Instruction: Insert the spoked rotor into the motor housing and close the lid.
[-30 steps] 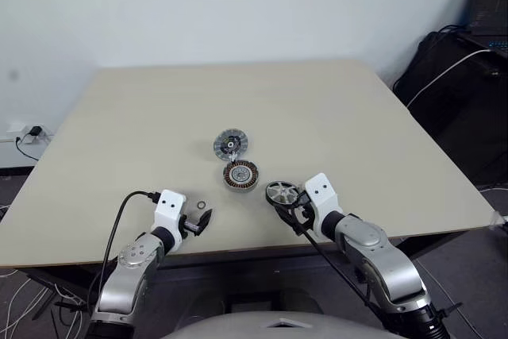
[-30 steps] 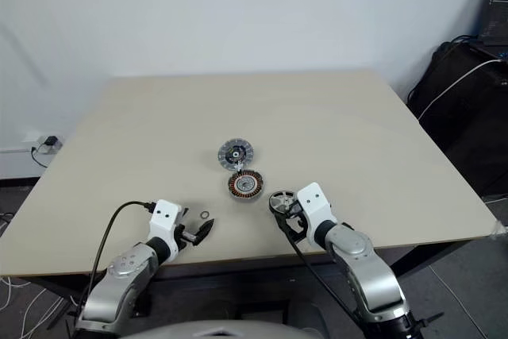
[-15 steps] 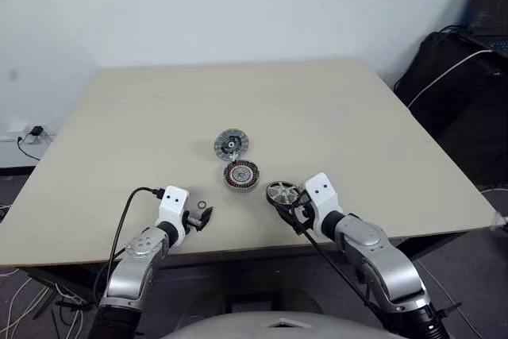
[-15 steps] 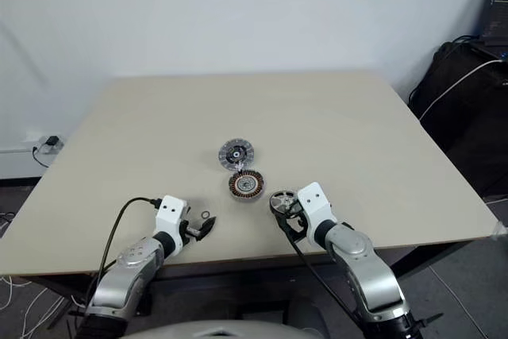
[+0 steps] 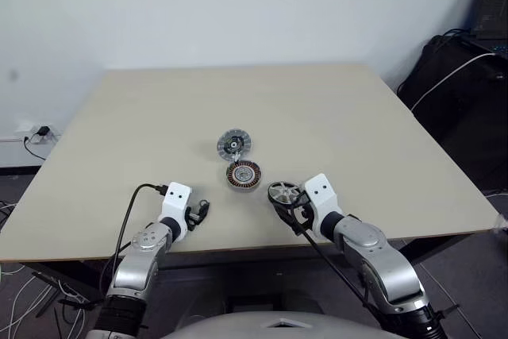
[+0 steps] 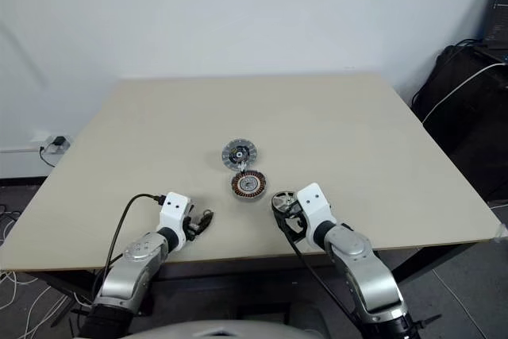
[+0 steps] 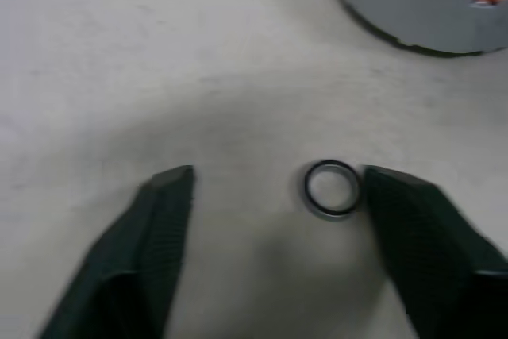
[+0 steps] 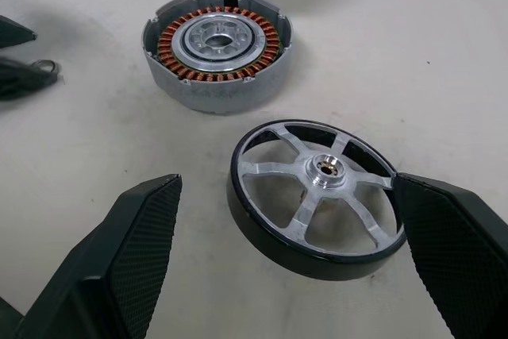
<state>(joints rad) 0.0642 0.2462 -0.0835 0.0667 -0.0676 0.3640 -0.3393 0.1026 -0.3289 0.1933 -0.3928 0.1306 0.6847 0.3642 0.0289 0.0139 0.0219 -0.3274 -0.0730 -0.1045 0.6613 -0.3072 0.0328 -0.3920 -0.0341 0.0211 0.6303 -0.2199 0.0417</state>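
The silver spoked rotor (image 8: pixel 317 196) lies flat on the table between the wide-apart fingers of my right gripper (image 5: pixel 286 201), which is open and not closed on it. Just beyond it sits the motor housing (image 5: pixel 243 175) with its copper windings facing up. The ribbed grey lid (image 5: pixel 233 145) lies right behind the housing. My left gripper (image 7: pixel 278 180) is low over the near-left part of the table. It is open, with a tiny metal washer ring (image 7: pixel 331 189) on the table between its fingers, close to one finger (image 7: pixel 413 228).
The beige table (image 5: pixel 333 109) ends just in front of both grippers. A black bag with a white cable (image 5: pixel 456 77) stands off the table's right side. A wall socket with plugs (image 5: pixel 32 132) is low on the left.
My left gripper has moved forward to the washer ring, and its fingers have narrowed around it. The right gripper and the rotor have stayed put. The camera has shifted slightly.
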